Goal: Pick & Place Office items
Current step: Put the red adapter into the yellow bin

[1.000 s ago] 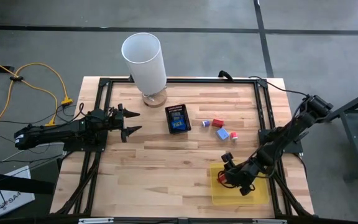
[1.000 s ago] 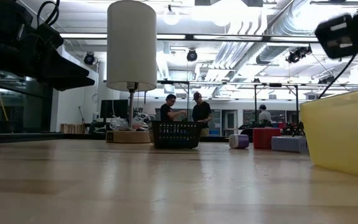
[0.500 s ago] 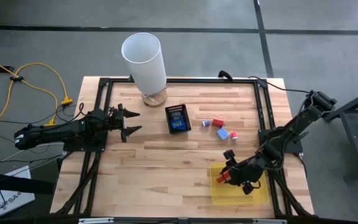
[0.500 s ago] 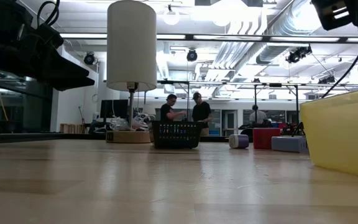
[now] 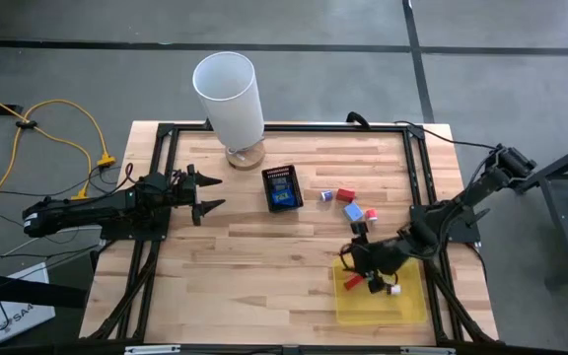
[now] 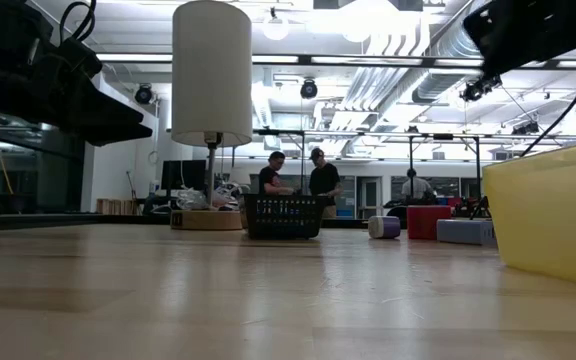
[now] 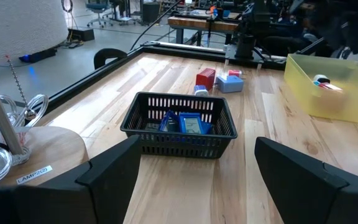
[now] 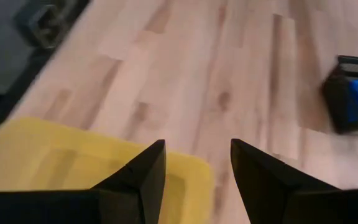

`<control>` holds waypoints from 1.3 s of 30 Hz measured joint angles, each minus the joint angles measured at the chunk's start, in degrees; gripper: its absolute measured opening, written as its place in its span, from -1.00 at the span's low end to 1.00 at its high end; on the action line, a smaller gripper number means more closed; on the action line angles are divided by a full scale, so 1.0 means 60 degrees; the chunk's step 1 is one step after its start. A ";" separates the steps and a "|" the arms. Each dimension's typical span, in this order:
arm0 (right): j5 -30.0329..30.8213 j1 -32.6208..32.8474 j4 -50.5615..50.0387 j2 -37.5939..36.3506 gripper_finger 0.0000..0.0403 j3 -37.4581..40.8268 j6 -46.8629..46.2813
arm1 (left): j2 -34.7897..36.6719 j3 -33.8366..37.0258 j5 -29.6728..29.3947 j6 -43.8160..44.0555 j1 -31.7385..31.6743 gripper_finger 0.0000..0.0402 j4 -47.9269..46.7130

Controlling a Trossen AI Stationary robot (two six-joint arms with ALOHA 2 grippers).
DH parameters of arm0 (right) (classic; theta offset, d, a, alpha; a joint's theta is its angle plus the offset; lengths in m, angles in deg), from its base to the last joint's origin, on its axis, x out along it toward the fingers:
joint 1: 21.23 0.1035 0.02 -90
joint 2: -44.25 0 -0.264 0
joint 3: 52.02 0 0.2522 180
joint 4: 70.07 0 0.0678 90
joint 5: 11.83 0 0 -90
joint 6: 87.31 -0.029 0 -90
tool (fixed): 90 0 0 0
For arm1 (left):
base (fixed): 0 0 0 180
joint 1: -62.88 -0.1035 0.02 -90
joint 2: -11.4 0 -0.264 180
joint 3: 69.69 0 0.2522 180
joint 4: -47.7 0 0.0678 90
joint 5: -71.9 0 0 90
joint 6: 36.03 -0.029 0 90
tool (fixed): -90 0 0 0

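My right gripper point(image 5: 357, 255) point(image 8: 197, 157) hovers open and empty over the far left corner of the yellow tray point(image 5: 412, 308). A red piece point(image 5: 351, 283) and a white piece point(image 5: 394, 289) lie on the tray's floor. On the table beyond it lie a purple piece point(image 5: 325, 196), a red block point(image 5: 345, 194), a pale blue block point(image 5: 353, 211) and a white and red piece point(image 5: 371, 214). Blue pieces point(image 7: 185, 123) sit in the black mesh box point(image 5: 284, 187). My left gripper point(image 5: 208, 194) waits open at the table's left, pointing at the box.
A white lamp point(image 5: 230, 99) on a round wooden base stands at the far edge, left of the mesh box. A black frame point(image 5: 417, 177) runs round the table top. Bare wood lies between the two grippers and along the near edge.
My right gripper has risen from the tray and drawn toward the table's far edge, rolling a little, its fingers as wide apart as before. The red piece stays in the tray, and the white piece now shows where the arm had covered it.
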 joint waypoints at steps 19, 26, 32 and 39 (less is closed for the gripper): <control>-0.0155 -0.3918 -0.0022 0.0000 -0.17 -0.0001 0.1379 | 0.0001 0.0000 0.0003 0.0000 -0.0002 0.53 0.0002; -0.0157 -0.5279 -0.0029 0.0000 -0.17 0.0000 0.1868 | 0.0004 0.0000 0.0002 0.0000 -0.0003 0.53 0.0002; -0.0170 -0.6347 -0.0036 0.0000 -0.17 0.0000 0.2071 | 0.0000 0.0000 0.0003 0.0000 0.0000 0.53 0.0003; -0.1008 -0.7527 -0.0047 0.0000 -0.17 -0.0002 0.2249 | 0.0002 0.0000 0.0002 0.0000 -0.0002 0.53 0.0003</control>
